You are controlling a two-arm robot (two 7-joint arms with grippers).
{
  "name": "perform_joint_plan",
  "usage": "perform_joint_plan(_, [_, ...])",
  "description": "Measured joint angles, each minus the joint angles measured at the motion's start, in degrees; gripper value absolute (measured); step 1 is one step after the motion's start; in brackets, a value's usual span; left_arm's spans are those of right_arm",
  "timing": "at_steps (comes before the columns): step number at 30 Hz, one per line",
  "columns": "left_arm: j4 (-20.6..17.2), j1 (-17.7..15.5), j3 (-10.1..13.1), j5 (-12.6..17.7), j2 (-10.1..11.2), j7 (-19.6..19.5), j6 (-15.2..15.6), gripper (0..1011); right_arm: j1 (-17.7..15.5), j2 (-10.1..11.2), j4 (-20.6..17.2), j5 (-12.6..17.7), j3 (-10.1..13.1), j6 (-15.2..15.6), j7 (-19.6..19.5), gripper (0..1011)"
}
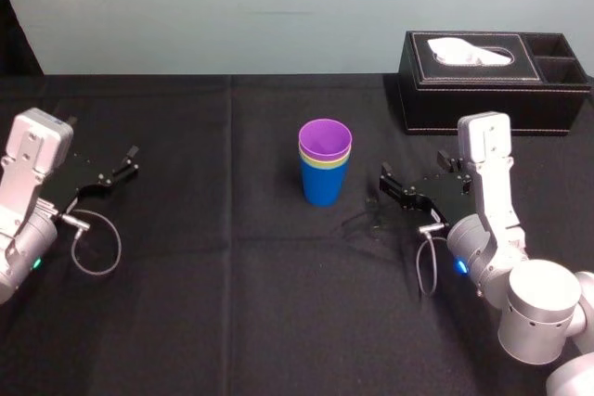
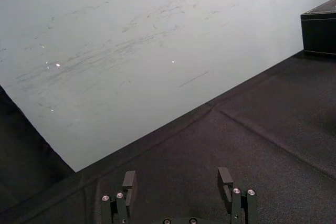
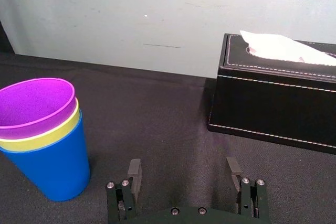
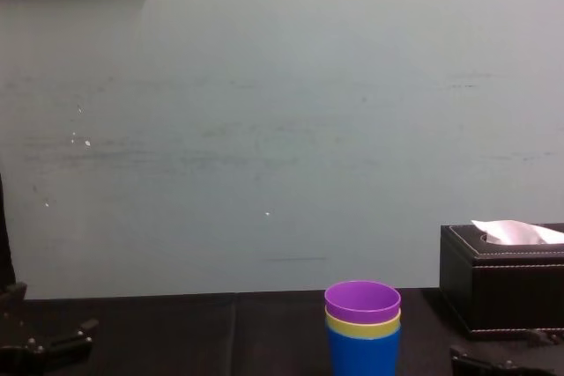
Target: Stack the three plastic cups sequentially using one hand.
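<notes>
The three plastic cups stand nested upright in one stack at the middle of the black table: the blue cup at the bottom, the yellow-green cup inside it, the purple cup on top. The same stack rises in the chest view. My right gripper hovers open just to the right of the stack, apart from it, with nothing between its fingers. Far to the left, my left gripper rests open and empty, its fingers over bare cloth.
A black tissue box with a white tissue stands at the back right, behind my right arm. A pale wall runs along the table's far edge.
</notes>
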Motion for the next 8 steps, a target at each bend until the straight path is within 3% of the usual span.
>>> perform_joint_plan(8, [0.0,0.0,0.0,0.0,0.0,0.0,0.0,1011,0.0,0.0,0.0,0.0,0.0,0.0,0.0,1003])
